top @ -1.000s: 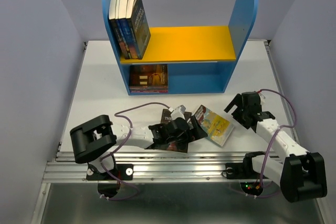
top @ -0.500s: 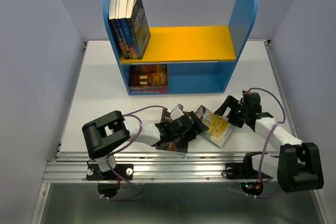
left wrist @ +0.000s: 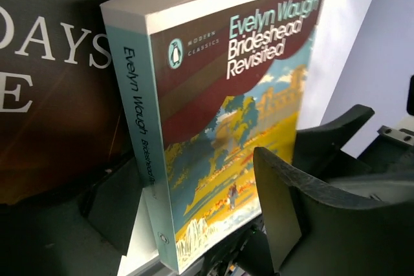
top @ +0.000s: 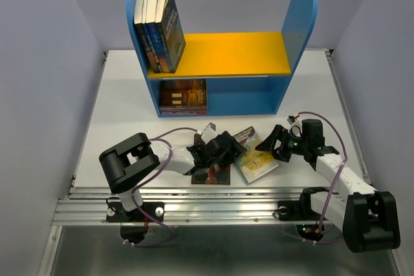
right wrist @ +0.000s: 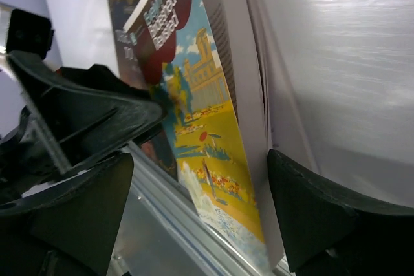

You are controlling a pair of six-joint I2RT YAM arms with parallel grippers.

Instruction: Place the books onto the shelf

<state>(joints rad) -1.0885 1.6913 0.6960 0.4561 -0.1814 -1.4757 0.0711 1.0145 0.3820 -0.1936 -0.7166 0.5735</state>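
Note:
A yellow-teal paperback, "Brideshead Revisited" (top: 257,161) (left wrist: 226,127) (right wrist: 207,134), lies tilted up at the table's front middle, partly over the dark "Three Days to See" book (top: 217,174) (left wrist: 52,95). My left gripper (top: 228,150) (left wrist: 194,185) straddles its spine end, jaws open, with a gap to the cover. My right gripper (top: 275,141) (right wrist: 200,159) straddles the opposite page edge, also open. One right finger (right wrist: 317,218) sits close against the pages. The shelf (top: 226,53) stands at the back with several books (top: 158,30) leaning on its yellow board and a red-brown one (top: 183,95) in the lower compartment.
An aluminium rail (top: 213,208) runs along the near table edge just below the two books. The white table (top: 129,108) is walled by pale panels on both sides. Purple cables (top: 174,135) loop over the left arm.
Both grippers have closed in on the yellow-teal book from either side. The book has shifted slightly left and tipped up. Both pairs of jaws have narrowed a little.

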